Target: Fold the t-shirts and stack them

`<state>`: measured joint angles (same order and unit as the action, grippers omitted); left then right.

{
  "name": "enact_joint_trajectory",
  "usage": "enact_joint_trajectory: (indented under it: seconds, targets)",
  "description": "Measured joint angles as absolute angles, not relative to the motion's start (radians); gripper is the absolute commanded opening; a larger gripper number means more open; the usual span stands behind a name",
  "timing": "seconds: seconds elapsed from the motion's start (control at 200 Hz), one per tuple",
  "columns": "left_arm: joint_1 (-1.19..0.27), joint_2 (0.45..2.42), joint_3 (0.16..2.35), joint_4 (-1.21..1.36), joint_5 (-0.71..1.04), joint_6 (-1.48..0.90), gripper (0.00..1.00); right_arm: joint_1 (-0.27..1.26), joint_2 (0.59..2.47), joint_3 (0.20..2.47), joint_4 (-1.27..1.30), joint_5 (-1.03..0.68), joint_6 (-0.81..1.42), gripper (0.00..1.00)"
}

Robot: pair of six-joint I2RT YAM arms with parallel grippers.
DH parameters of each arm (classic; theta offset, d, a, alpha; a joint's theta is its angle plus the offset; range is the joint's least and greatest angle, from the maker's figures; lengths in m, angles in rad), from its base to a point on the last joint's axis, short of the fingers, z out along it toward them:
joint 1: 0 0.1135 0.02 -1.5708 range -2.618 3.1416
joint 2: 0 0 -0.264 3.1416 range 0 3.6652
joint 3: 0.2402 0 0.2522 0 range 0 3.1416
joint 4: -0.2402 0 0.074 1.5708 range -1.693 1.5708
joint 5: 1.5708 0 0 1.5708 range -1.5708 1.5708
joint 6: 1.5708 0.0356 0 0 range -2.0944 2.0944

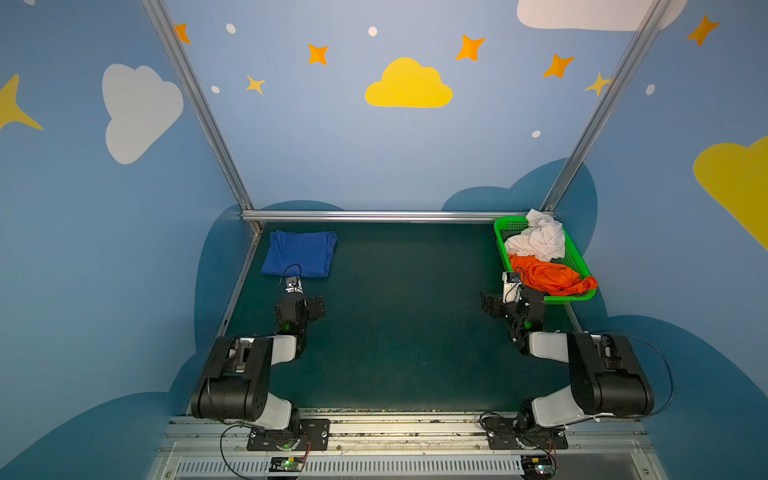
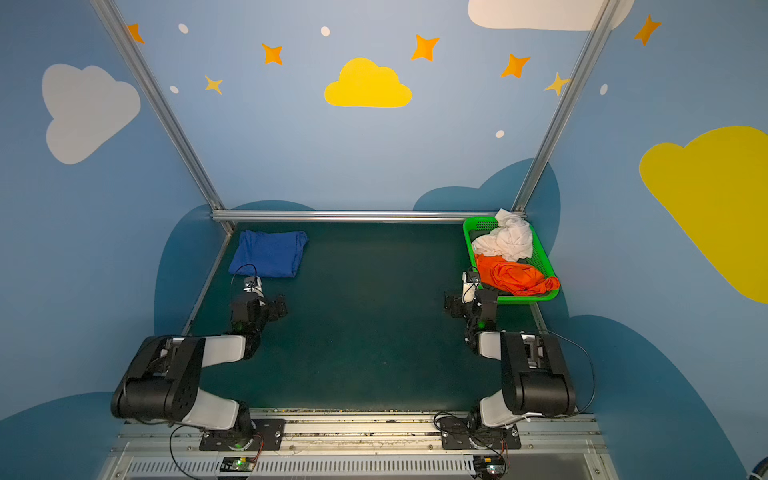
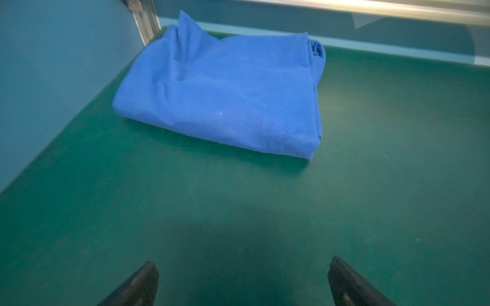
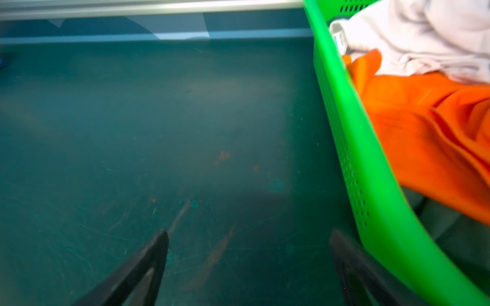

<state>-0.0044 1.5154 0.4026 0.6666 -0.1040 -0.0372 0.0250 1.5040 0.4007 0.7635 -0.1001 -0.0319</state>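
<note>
Inside the green basket (image 1: 573,297) (image 2: 536,297) (image 4: 344,132), two t-shirts lie crumpled and unfolded on top of a dark cloth. The white t-shirt (image 1: 540,239) (image 2: 509,239) (image 4: 424,34) is heaped at the basket's far end, and the orange t-shirt (image 1: 548,276) (image 2: 513,276) (image 4: 424,132) fills its near end, with a bit of cloth draped over the near corner of the rim. The two touch where they meet.

Well apart from the basket, on the far side of the dark green table (image 1: 399,311) (image 2: 365,311), the blue t-shirt (image 1: 299,253) (image 2: 268,253) (image 3: 225,92) lies folded into a flat rectangle with no print showing. One corner pokes up a little in the left wrist view.

Just outside the basket's near left corner, the right gripper (image 4: 250,231) is spread wide and grasps nothing. One finger sits close beside the basket wall, but contact cannot be told. The left gripper (image 3: 244,261) is far across from the basket, just short of the blue t-shirt's near edge. It is likewise spread wide and empty above bare table.
</note>
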Motion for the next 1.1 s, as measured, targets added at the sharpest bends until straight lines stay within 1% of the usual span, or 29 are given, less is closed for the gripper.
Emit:
enact_joint_trajectory:
  seconds: [0.125, 0.225, 0.36, 1.096]
  targets:
    - [0.023, 1.522, 0.428, 0.67, -0.07, -0.037, 1.0, 0.073, 1.503, 0.336, 0.855, -0.039, -0.049, 0.96]
    - [0.026, 1.522, 0.434, 0.675, -0.056, -0.037, 1.0, 0.086, 1.506, 0.345, 0.817, 0.0, -0.045, 0.96]
    - [0.026, 1.522, 0.434, 0.675, -0.049, -0.037, 1.0, 0.036, 1.508, 0.408, 0.793, -0.013, -0.022, 0.96]
    - [0.025, 1.522, 0.434, 0.676, -0.041, -0.037, 1.0, 0.033, 1.508, 0.411, 0.78, -0.012, -0.018, 0.96]
